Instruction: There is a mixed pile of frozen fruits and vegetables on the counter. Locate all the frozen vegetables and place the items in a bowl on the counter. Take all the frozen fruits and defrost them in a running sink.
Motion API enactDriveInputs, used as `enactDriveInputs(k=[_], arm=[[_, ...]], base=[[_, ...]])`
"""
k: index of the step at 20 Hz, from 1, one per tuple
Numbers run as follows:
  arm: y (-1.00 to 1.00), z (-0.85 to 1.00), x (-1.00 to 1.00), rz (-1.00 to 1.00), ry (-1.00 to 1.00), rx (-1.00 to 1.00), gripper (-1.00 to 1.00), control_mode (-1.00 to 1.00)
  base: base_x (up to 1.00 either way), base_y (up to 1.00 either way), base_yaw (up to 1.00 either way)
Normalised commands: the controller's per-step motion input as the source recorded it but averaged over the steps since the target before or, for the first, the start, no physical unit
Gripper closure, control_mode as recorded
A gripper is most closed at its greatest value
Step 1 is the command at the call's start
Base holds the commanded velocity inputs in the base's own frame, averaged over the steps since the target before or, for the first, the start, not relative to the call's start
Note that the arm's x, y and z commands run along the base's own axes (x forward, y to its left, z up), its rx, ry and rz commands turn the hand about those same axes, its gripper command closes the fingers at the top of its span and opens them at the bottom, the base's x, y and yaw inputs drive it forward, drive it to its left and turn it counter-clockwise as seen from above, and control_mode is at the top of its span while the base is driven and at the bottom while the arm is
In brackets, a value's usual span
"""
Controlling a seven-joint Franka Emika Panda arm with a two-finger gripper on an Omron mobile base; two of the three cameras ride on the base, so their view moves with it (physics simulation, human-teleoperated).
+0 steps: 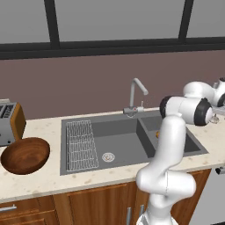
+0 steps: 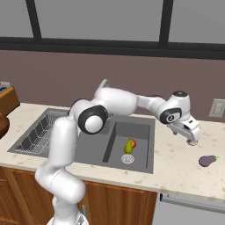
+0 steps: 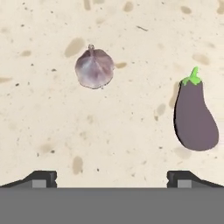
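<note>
Speckled matt stone counter, grained glossy wood bowl, smooth eggplant, shiny metal tap

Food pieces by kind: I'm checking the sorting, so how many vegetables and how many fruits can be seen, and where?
Vegetables, on the counter: 2, the eggplant and the pale round bulb.
Fruits, in the small basin of the sink: 2, the yellow-green pear-shaped piece and the small red one.
Total: 4

Even, bright, sharp render; faint shadows
</note>
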Motion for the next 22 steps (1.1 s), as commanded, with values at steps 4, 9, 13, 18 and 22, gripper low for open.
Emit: enactDriveInputs(k=[4,9,13,18,22], arm=[[-0.34,-0.01,0.23,0.00,0.01,0.01,-1.00,-1.00],[-0.26,0.00,0.32,0.00,0.02,0.04,-1.00,-1.00],[-0.14,-0.11,0.32,0.00,0.05,0.04,-1.00,-1.00],[-0.07,-0.17,0.37,0.00,0.04,0.02,-1.00,-1.00],[-0.18,-0.12,0.28,0.00,0.00,0.00,-1.00,-1.00]], base=[[0.00,0.00,0.00],[0.00,0.00,0.00],[0.00,0.00,0.00],[0.00,0.00,0.00],[0.00,0.00,0.00]])
